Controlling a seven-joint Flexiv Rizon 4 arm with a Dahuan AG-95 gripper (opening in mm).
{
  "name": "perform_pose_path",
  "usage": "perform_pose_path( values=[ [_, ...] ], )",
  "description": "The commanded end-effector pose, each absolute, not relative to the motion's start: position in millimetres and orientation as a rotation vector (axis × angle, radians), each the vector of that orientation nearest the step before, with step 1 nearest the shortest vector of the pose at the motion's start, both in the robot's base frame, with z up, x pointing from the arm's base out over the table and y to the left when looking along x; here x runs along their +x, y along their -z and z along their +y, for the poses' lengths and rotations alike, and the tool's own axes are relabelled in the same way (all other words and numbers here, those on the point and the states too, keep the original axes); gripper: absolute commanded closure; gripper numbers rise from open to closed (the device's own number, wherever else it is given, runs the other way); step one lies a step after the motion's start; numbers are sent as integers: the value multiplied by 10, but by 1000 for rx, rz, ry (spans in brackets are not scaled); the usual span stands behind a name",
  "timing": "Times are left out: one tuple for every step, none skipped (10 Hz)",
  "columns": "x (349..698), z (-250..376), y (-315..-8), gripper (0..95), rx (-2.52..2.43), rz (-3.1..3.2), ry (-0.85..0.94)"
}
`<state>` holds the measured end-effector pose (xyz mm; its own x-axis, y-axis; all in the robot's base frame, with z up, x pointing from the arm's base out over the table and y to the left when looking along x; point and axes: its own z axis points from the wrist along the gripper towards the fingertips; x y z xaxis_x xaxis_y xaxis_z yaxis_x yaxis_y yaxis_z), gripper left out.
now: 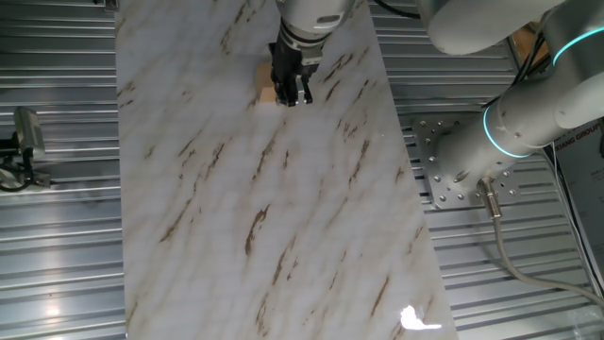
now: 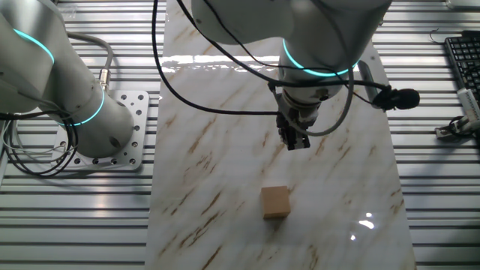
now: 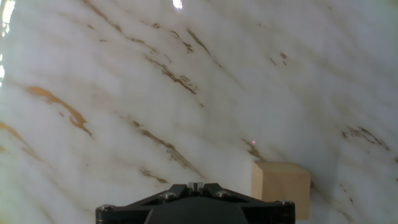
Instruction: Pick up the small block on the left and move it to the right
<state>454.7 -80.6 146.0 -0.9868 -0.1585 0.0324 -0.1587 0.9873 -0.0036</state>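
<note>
We see the black two-finger tool (image 2: 295, 141) hanging above the white, brown-veined marble bench (image 2: 225, 172), apart from everything; its fingers are closed. The small light-tan wooden cube (image 2: 275, 202) sits on the bench away from the tool, nearer one short edge, untouched, roughly midway between the long edges.

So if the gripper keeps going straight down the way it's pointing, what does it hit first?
Probably the bare marble tabletop. In the hand view the small block sits off to one side of the gripper, not in its line.
</note>
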Motion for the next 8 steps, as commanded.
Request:
perform_pose_path(
  values=[
    [4551, -803, -1463, 950, 249, -3100, -9],
    [4551, -803, -1461, 950, 253, -3100, -8],
    [4551, -803, -1459, 950, 258, -3100, -5],
    [4551, -802, -1459, 950, 263, -3100, 4],
    [4551, -802, -1459, 950, 270, -3100, 9],
    [4551, -802, -1457, 950, 274, -3099, 14],
    [4551, -802, -1455, 950, 274, -3100, 22],
    [4551, -802, -1455, 950, 275, -3100, 23]
  ],
)
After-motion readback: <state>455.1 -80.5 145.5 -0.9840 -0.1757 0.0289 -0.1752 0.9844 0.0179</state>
